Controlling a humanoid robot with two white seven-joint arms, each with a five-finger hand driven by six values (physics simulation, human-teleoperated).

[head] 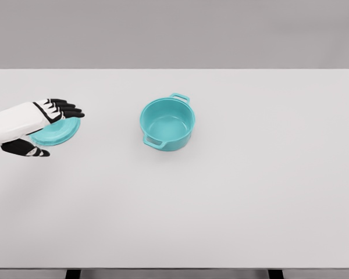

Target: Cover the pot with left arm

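Note:
A teal pot [167,124] with two side handles stands open and upright near the middle of the white table [221,203]. Its teal lid [67,131] is tilted at the left of the table, well apart from the pot. My left hand [57,131] comes in from the left edge and sits over the lid's left part, hiding it. The black fingers [64,108] stretch out straight above the lid's far rim, and the thumb [29,150] points out at its near side. No firm grasp shows. The right arm is out of view.
Only the pot and the lid are on the table. The table's far edge runs along the top at about a quarter of the picture's height, and its front edge lies near the bottom.

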